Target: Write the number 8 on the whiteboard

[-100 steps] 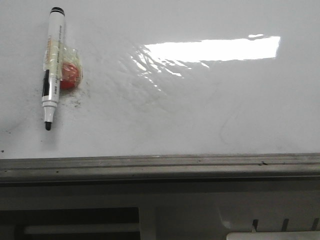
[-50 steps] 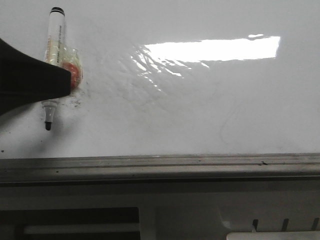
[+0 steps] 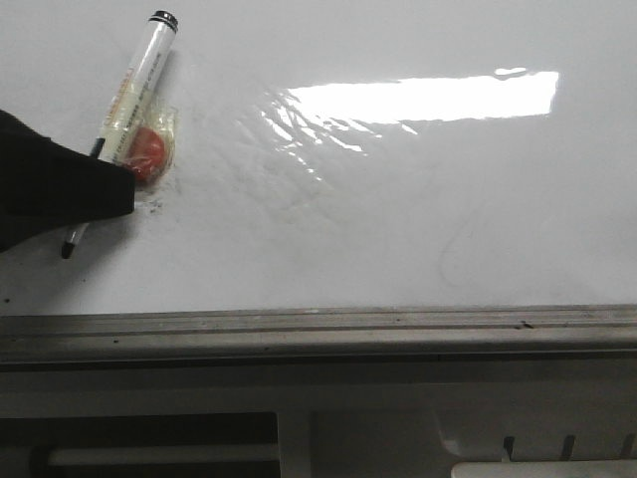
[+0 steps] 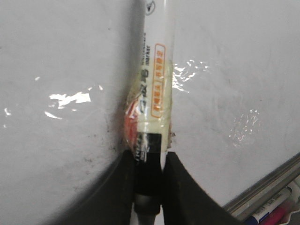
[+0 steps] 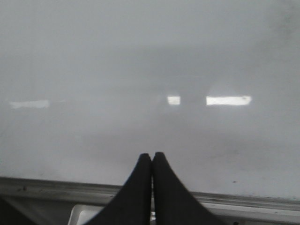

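— While clamped on the marker [image 3: 127, 105] near its dark lower band, left gripper [image 4: 149, 187]: pinching the barrel between both fingers [image 4: 180, 187]. Where on the whiteboard [image 3: 398, 219]?

— At about ten o'clock of the front view, tilted, cap end toward one o'clock, tip [image 3: 68, 249] toward seven. Red lump [image 3: 147, 151] taped to the barrel, touching it.

— And the right gripper [image 5: 152, 161]?

— Pressed together, nothing between, over bare board near the grey edge strip [image 3: 318, 329]. No drawn 8 visible anywhere.
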You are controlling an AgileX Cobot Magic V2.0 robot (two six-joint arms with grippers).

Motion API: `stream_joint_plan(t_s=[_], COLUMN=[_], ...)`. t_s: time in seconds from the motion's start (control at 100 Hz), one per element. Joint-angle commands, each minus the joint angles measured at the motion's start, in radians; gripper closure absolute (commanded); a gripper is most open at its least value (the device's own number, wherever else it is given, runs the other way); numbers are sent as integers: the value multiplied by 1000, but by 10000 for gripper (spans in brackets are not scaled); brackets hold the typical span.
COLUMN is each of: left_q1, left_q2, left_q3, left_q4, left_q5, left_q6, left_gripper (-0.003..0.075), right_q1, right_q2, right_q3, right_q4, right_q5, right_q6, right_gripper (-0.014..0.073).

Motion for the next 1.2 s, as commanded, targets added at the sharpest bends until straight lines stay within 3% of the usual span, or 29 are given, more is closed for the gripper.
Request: stream_joint_plan(t_s=[0.0, 0.12, 0.25, 0.36, 0.83, 1.05, 1.19], left_q1=[-4, -8, -20, -41, -86, -86, -86], left_q2=[-4, -10, -22, -22, -20, -20, -20], left_q3=[-27, -27, -46, -60, -92, -92, -92], left_q4=[37, 158, 345, 492, 672, 703, 708], left_q5=[-58, -58, -60, -60, -62, -64, -66], left_q6=[-7, -7, -7, -7, -7, -7, -7], left_gripper=[741, 741, 741, 741, 741, 741, 741], right_q1=[67, 161, 262, 327, 580, 734, 774], right_q2=[21, 27, 88, 171, 539, 673, 743], right_q3=[-55, -96, -159, -203, -349, -385, -410], right_q4=[5, 18, 65, 113, 153, 153, 157], right_q5=[-21, 49, 104, 82, -122, -253, -323], right_q6=[-7, -18, -115, -149, -206, -206, -206], right_gripper=[657, 606, 375, 274, 270, 270, 270])
